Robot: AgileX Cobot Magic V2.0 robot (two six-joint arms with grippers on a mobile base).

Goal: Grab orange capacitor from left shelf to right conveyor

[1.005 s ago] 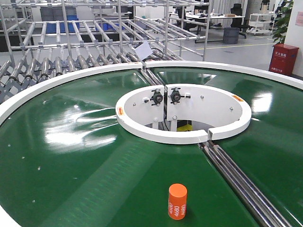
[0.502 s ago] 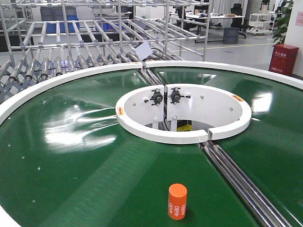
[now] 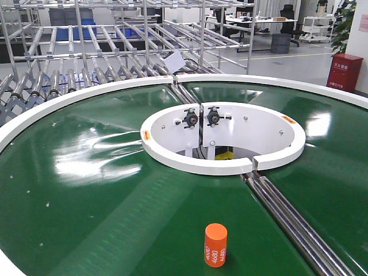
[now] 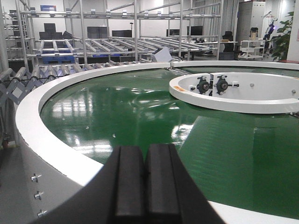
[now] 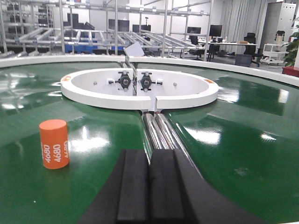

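The orange capacitor (image 3: 215,244) stands upright on the dark green belt of the right conveyor (image 3: 86,190), near its front edge; white "4680" shows on its side. In the right wrist view the capacitor (image 5: 54,143) is ahead and to the left of my right gripper (image 5: 149,154), which is shut and empty, clear of it. My left gripper (image 4: 146,149) is shut too, holding nothing, hovering over the conveyor's white outer rim (image 4: 56,144). The left shelf is in view.
The white ring hub (image 3: 224,141) sits at the belt's centre. Steel rollers (image 3: 293,218) cross the belt from hub to front right. Bare roller tracks (image 3: 52,80) and steel racks stand behind the conveyor. A red cabinet (image 3: 345,70) stands far right.
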